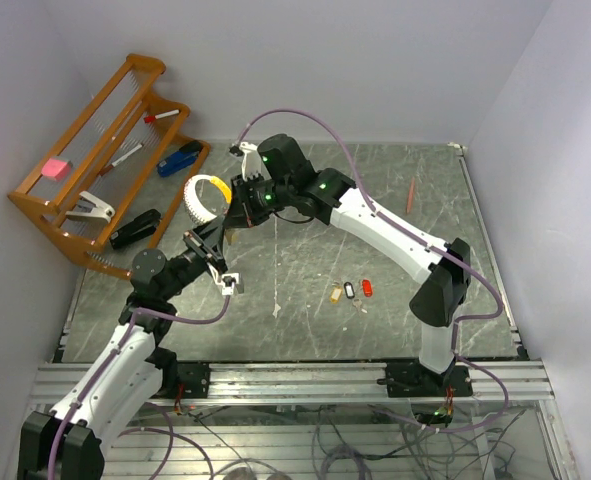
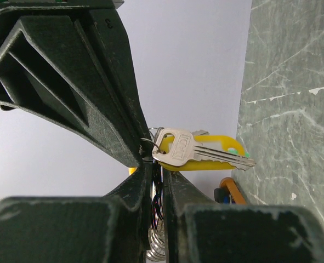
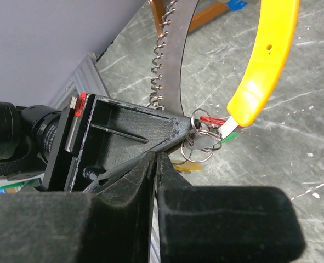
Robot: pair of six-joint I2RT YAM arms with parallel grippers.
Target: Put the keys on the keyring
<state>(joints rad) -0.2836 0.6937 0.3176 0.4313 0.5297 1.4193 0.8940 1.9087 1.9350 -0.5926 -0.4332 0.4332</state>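
Observation:
The keyring has a yellow curved band (image 1: 206,190) (image 3: 266,55) and a silvery coiled metal part (image 3: 158,71). It is held up over the left of the table. My left gripper (image 1: 215,238) (image 2: 157,175) is shut on the coil. Small rings with red, white and green tags (image 3: 205,134) hang at the band's end. A key with a yellow tag (image 2: 200,150) (image 3: 186,164) dangles at the tips of my right gripper (image 1: 240,205) (image 3: 156,159), which is shut. I cannot tell whether it pinches that key's ring. Three loose keys (image 1: 350,290) lie on the table.
A wooden rack (image 1: 50,215) leans at the back left, with staplers, markers and a pink eraser on it. A red pen (image 1: 411,195) lies at the back right. The metal rail (image 1: 305,375) with both arm bases runs along the near edge.

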